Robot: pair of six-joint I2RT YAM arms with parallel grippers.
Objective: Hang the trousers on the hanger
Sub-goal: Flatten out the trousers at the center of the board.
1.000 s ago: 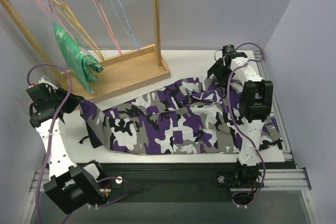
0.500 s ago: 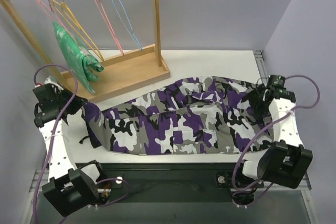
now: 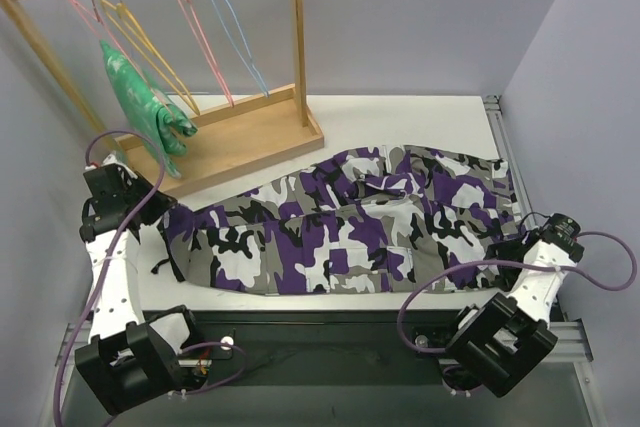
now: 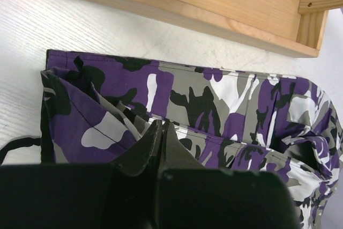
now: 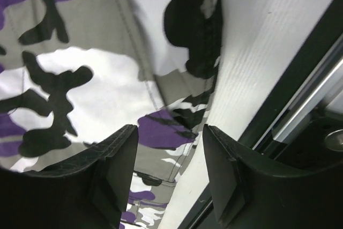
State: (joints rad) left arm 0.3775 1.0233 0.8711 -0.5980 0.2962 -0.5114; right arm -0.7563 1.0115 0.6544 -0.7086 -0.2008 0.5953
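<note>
Now the trousers (image 3: 350, 237) lie flat and lengthwise across the counter, one end by the left edge just in front of the wooden rack's base (image 3: 250, 137), the other at the right edge. They are nowhere near the hanger (image 3: 150, 47), which hangs untouched on the rack's rail at the far left corner, among the pink hangers (image 3: 200, 32), the blue hanger (image 3: 235, 27) and a green garment (image 3: 145, 107).

What has changed is the right arm. A second ago it reached over the far right part of the cloth; it has since swung back to the near right corner. The right hand (image 5: 170, 132) now sits low over the trousers' right-hand edge with its jaws apart and nothing between them.

The left hand (image 4: 161, 124) has crept a little nearer the left end. Its fingers are pressed tight together at a fold there; whether any cloth is caught, I cannot tell.

With a hand at each end, this looks to me like preparation for a lift.
</note>
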